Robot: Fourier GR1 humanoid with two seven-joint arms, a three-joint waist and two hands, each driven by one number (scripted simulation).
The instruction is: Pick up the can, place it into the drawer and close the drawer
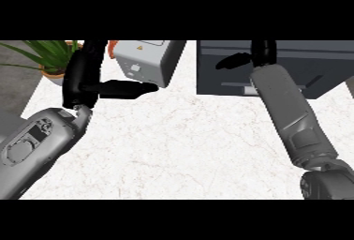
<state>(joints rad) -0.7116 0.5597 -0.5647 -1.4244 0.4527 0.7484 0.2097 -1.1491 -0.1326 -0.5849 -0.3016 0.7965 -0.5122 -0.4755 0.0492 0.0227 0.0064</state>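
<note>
Right hand above the dark drawer

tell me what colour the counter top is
The counter top is white with faint veins, clearest in the head view.

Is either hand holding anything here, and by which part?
Nothing is visibly held: the left hand is open, and the right hand is open over the dark drawer unit.

White marble desk w/ faint pinkish veins. Black left hand + black right hand, grey forearms. Dark grey drawer unit. Light grey box w/ tiny orange triangle mark. Green plant, tan pot. Orange blob up top, idk what.
</note>
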